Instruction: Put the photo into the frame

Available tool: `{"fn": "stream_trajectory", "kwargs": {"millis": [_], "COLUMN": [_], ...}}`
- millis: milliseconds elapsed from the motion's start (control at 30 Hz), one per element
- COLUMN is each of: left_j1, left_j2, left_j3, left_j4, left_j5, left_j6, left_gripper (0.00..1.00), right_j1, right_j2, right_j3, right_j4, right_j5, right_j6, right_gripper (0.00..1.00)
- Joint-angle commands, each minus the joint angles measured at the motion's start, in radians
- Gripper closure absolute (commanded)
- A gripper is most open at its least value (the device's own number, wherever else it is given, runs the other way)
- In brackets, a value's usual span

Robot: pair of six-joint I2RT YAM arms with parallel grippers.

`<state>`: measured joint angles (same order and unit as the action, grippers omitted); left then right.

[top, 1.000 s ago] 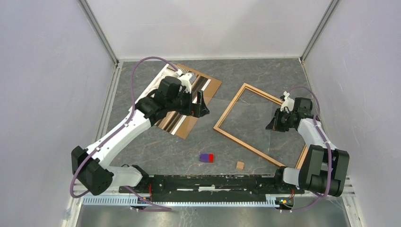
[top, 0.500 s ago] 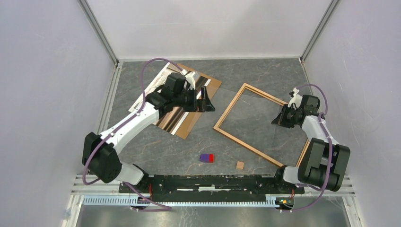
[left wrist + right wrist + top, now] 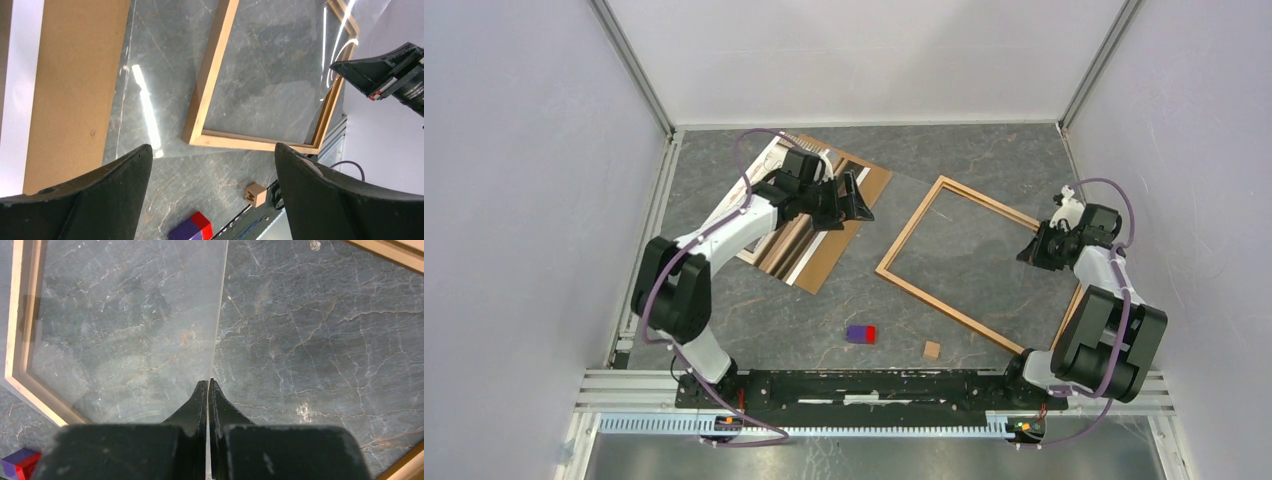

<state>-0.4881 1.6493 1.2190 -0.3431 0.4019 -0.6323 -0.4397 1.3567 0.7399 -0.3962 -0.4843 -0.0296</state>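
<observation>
Not much of the job looks done from where I stand. The photo point(image 3: 782, 248) lies at the far left of the table on the brown backing board point(image 3: 871, 181), well apart from the frame point(image 3: 910, 225), and nothing has hold of it. The left gripper point(image 3: 854, 203) hangs over the right-hand part of that pile with its jaws spread wide and empty; its own camera looks between the two fingers past the board's edge toward the frame, so it seems ready to reach but has not yet picked a grip. The frame sits flat on the grey table to the right, with only bare tabletop showing through it. The right gripper point(image 3: 208, 385), pinched tight, holds the clear sheet point(image 3: 125, 325) by its edge over the frame's opening, the sheet slanting down toward the far moulding. A purple-and-red block point(image 3: 861, 333) and a small wooden cube point(image 3: 932, 349) sit near the front, out of the way. By my reckoning everything that matters is left: grasp the photo, carry it across and seat it inside the frame.
</observation>
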Motion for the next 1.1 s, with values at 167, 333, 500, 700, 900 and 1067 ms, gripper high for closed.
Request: {"fn": "stream_trajectory", "kwargs": {"millis": [167, 333, 500, 700, 900, 1067], "left_j1": [0.064, 0.062, 0.062, 0.057, 0.054, 0.056], "left_j2": [0.243, 0.368, 0.434, 0.447, 0.476, 0.492], "left_j3": [0.220, 0.313, 0.352, 0.384, 0.403, 0.408], "left_j4": [0.043, -0.010, -0.047, -0.113, -0.111, -0.111], "left_j5": [0.142, 0.138, 0.135, 0.072, 0.132, 0.168], "left_j6": [0.015, 0.053, 0.101, 0.180, 0.165, 0.161], "left_gripper": [0.09, 0.06, 0.07, 0.08, 0.09, 0.09], "right_j1": [-0.017, -0.019, -0.019, -0.019, -0.019, -0.019], "right_j2": [0.035, 0.051, 0.068, 0.076, 0.073, 0.070], "right_j3": [-0.034, -0.008, 0.010, -0.002, -0.017, -0.023], "right_j4": [0.134, 0.117, 0.115, 0.120, 0.117, 0.113], "right_j5": [-0.090, -0.078, -0.065, -0.029, 0.002, 0.000], "right_j6": [-0.054, -0.069, -0.062, -0.061, -0.060, -0.056], "right_gripper": [1.00, 1.00, 1.00, 1.00, 1.00, 1.00]}}
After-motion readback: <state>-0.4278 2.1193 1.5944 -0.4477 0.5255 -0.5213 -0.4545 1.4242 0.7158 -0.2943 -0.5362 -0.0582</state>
